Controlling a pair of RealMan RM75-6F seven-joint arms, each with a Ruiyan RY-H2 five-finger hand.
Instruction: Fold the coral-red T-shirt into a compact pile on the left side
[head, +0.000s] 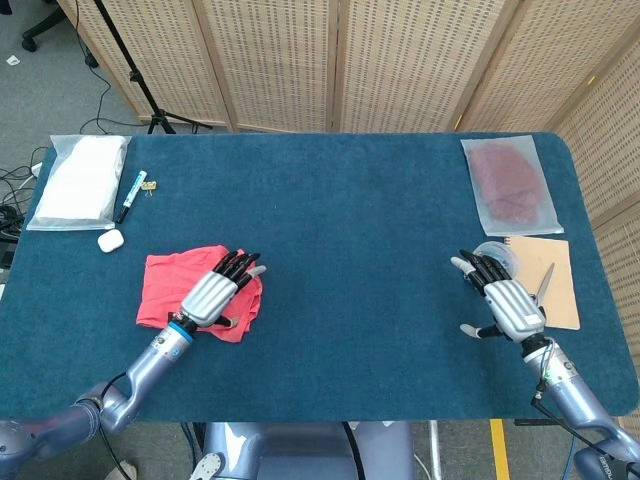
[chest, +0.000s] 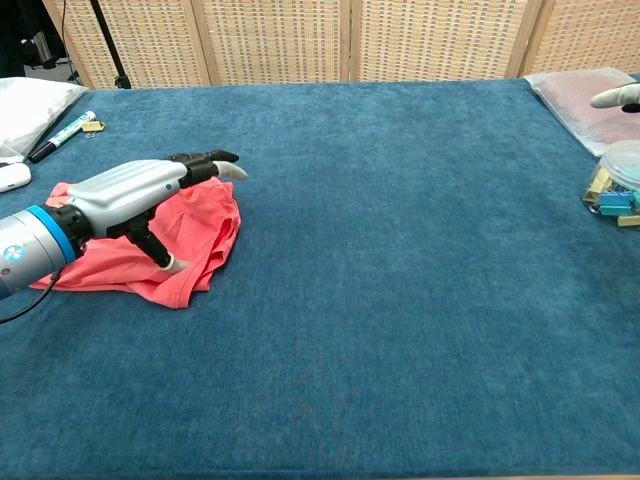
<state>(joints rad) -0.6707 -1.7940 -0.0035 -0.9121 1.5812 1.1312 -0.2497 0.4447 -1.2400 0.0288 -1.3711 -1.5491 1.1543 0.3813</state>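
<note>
no readable text, labels or signs

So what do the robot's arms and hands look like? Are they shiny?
Yes, a bit. Each hand, left hand and right hand, has a silver-grey metal-looking back, black fingers and pale grey fingertips. The left wrist wears a bright blue band. The arms are silvery blue-grey tubes, and a thin black cable runs beside the right arm.
</note>
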